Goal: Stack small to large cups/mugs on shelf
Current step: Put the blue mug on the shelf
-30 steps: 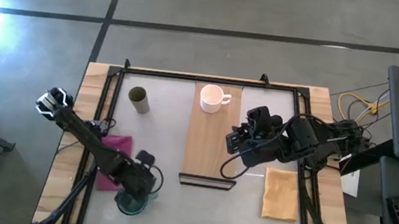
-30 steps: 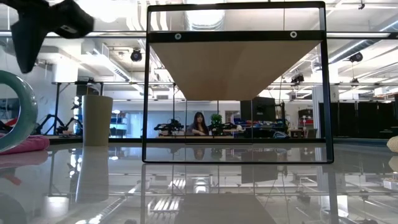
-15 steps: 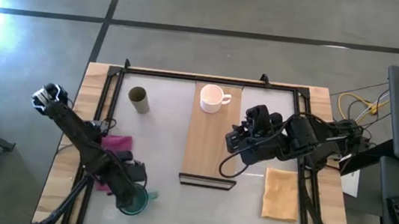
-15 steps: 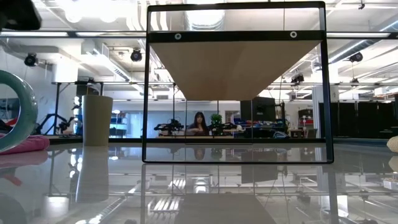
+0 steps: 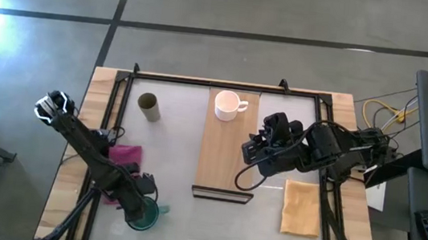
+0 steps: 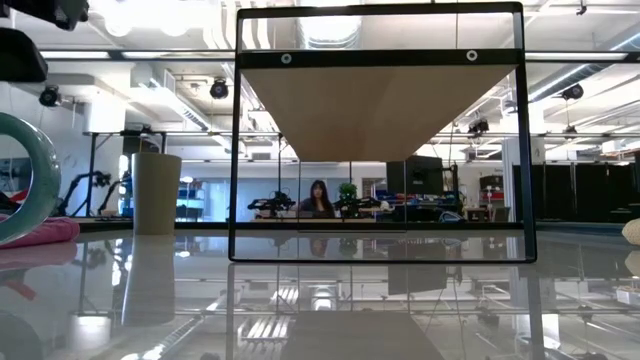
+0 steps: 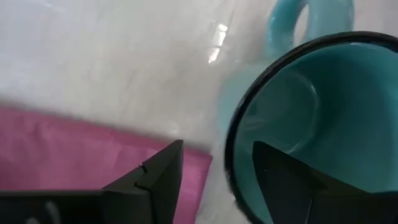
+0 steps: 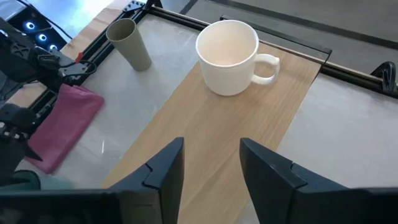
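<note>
Left end effector (image 7: 214, 171) straddles the teal mug's (image 7: 311, 118) rim, fingers apart.

White mug (image 5: 228, 105) on the shelf (image 5: 225, 158), at its far end. Handleless cup (image 5: 148, 106) left of the shelf. Nearer, at the left front: pink cloth (image 5: 123, 166), then teal mug (image 5: 144, 215).

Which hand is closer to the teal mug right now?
Left. The left hand straddles the teal mug's rim near the table's front-left corner. The right hand hovers at the shelf's right edge, far from it.
</note>
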Robot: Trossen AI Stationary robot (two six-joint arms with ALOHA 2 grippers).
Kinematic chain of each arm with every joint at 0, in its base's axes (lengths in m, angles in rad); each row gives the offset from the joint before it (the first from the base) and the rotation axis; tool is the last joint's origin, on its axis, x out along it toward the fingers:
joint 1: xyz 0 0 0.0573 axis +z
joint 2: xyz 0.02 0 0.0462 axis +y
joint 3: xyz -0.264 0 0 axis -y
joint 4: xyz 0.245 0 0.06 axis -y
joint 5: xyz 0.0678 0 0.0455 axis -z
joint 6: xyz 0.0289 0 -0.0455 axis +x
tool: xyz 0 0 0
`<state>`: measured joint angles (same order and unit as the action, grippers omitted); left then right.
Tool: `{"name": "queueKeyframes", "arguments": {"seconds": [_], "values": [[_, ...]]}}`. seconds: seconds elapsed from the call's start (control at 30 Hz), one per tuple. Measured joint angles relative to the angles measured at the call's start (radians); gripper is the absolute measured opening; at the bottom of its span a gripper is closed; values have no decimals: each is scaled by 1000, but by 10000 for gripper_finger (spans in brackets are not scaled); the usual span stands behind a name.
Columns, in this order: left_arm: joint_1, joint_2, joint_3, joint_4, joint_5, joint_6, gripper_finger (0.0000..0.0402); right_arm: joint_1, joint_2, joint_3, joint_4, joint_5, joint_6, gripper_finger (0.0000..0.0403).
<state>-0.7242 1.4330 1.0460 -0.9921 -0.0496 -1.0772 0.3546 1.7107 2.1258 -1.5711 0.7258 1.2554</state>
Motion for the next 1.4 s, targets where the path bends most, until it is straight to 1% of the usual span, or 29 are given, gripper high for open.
{"name": "queueKeyframes", "arguments": {"seconds": [0.1, 0.17, 0.27, 0.47, 0.53, 0.77, 0.83, 0.93, 1.03, 1.13, 1.3, 1.4], "values": [[0, 0, -22, 55, 18, 17, 167, 0, 0, 0, 0, 0, 0, 146], [0, 0, -31, 72, 19, 18, 150, 0, 0, 0, 0, 0, 0, 146], [0, 1, -38, 74, 19, 23, 113, 0, 0, 0, 0, 0, 0, 144], [4, 0, -39, 76, 5, 68, 27, 0, 0, 0, 0, 0, 0, 139], [5, -1, -37, 88, 4, 81, 11, 0, 0, 0, 0, 0, 0, 139], [16, -2, -30, 102, -6, 124, 9, 0, 0, 0, 0, 0, 7, 137], [26, -8, -17, 102, 3, 140, 5, 0, 0, 0, 0, -1, 8, 137], [45, -11, 17, 64, -13, 164, 3, 1, 0, 0, 0, -14, 8, 137], [72, -15, 86, 9, -11, 186, 2, 12, 0, 0, 0, -51, 4, 135], [101, -16, 177, -105, -12, 231, 2, 38, 0, -5, 1, -54, 12, 135], [171, -16, 362, -269, -13, 317, 1, 85, 0, -57, 1, -57, 80, 135], [217, -17, 469, -371, -36, 381, 1, 114, -2, -103, 0, -79, 136, 135]]}}
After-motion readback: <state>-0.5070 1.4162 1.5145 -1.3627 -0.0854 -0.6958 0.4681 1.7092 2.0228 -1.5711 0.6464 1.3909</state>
